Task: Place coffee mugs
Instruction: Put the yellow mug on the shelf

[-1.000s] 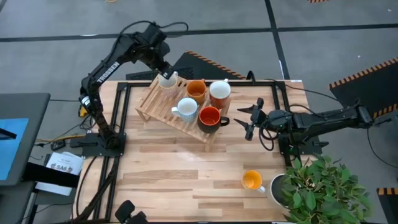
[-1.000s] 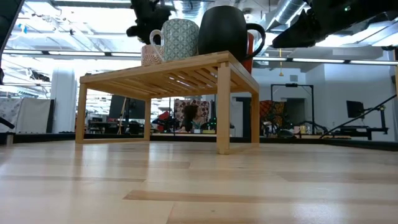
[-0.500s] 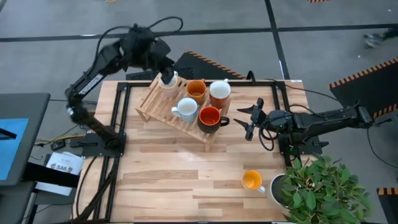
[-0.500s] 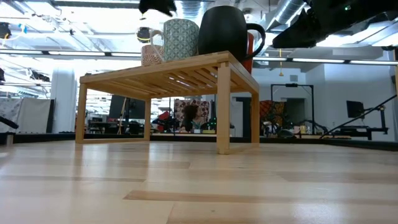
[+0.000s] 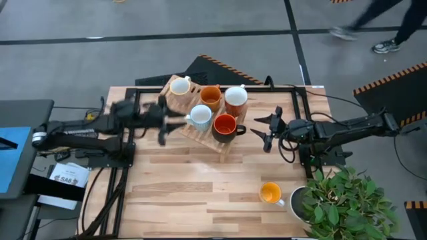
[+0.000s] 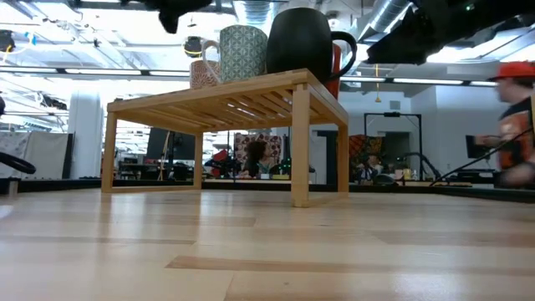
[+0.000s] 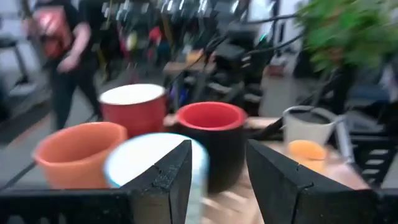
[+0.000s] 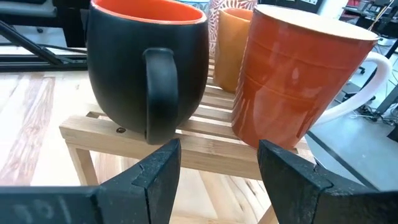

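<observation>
Five coffee mugs [image 5: 212,110] crowd the wooden rack [image 5: 175,117] at 12 o'clock and the orange-yellow mug [image 5: 270,193] waits at 5 o'clock, so either empty, spread gripper, left gripper [image 5: 168,125] or right gripper [image 5: 265,128], could knock the crowded mugs off

A: State the floor and the work surface.
B: Grey floor [image 5: 220,20] with dark seam lines; yellow-black hazard tape [image 5: 390,79] at the right. The table [image 5: 200,193] is pale wood planks.

A: State the items around the table.
B: A green leafy plant [image 5: 350,203] at the near right corner. A person's legs [image 5: 373,23] cross the floor at the far right.

A: State the room beyond, in the low view.
B: Exposed ceiling ducts [image 6: 384,12], strip lights [image 6: 50,71], a white column [image 6: 84,134], and a person [image 6: 518,125] at the right edge.
</observation>
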Controlling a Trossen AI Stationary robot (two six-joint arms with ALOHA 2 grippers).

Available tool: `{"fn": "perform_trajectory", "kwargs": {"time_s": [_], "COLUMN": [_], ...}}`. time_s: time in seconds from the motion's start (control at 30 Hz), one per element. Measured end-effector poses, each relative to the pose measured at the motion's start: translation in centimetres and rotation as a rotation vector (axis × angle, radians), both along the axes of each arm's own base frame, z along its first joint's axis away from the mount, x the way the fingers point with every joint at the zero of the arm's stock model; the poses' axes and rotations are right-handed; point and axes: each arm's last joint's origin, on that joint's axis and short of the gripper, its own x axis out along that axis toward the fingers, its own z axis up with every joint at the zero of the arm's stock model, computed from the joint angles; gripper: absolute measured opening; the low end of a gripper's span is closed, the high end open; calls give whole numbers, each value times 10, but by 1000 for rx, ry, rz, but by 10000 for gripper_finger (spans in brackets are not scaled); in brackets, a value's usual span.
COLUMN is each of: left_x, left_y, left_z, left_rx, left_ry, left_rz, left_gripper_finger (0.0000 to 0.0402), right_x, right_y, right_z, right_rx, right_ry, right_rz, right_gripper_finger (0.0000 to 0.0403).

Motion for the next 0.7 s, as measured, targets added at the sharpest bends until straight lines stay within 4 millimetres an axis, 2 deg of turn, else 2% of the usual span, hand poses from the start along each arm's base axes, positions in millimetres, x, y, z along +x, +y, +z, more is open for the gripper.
{"fn": "perform_trajectory", "kwargs": {"time_s": [0.17,0.27,0.7], "left_x": [-22,-29,-30], "left_y": [-24,-30,-40], "left_z": [-46,-60,-71], "left_rx": [12,32,49], "left_ry": [-145,-182,-133], "left_rz": [-56,-39,-102], "left_gripper_finger": [138,138,138], "right_x": [0,1,0], "right_y": [0,0,1], "right_z": [2,3,1], "right_rx": [15,17,54], "right_ry": [-25,-38,-31], "right_rz": [-3,-3,4], "right_gripper_finger": [240,240,240]}}
